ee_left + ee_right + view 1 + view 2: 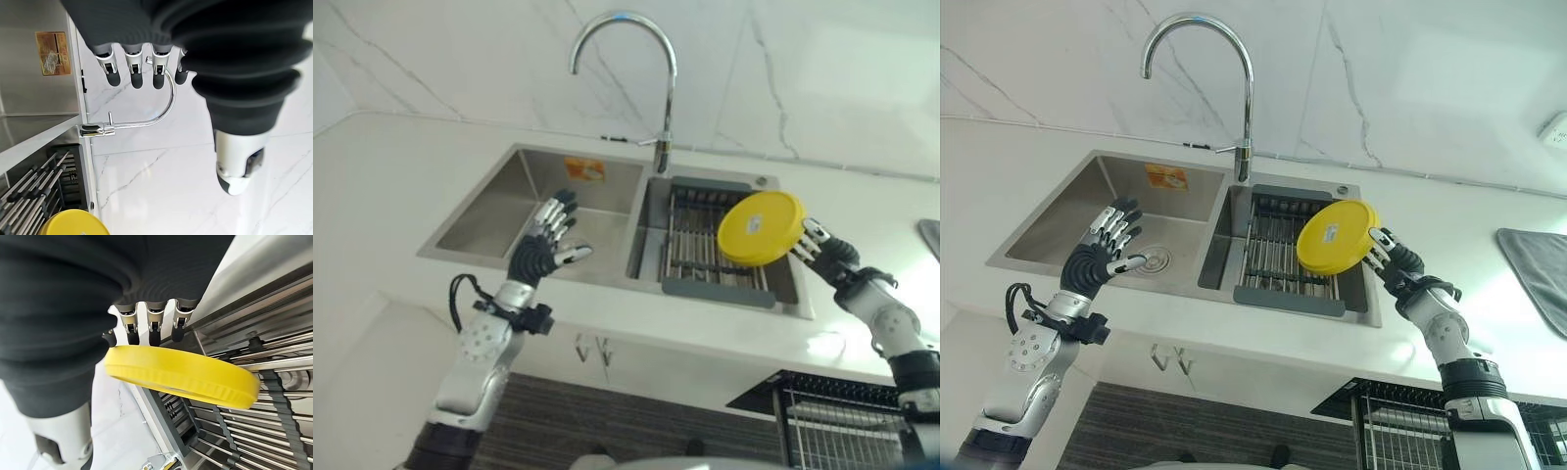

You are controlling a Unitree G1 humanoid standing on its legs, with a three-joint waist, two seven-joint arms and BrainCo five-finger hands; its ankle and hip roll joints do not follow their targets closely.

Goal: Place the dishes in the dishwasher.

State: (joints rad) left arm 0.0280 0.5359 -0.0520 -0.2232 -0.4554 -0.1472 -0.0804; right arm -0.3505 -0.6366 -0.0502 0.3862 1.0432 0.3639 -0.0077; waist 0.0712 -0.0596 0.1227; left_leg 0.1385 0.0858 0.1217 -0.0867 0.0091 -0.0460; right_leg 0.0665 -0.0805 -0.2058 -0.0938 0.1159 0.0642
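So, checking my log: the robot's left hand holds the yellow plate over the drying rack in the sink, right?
Not quite: the right hand holds the yellow plate over the drying rack in the sink, as the right eye view shows. The left hand is open and holds nothing.

Head pair: we look down on the sink (607, 211), both eyes sharing its faucet (1200, 73) and rack (710, 245) | left wrist: close, along the left hand (146, 58) toward the faucet | right wrist: very close, past the right hand (151, 325) and yellow plate (181, 374) onto the rack.
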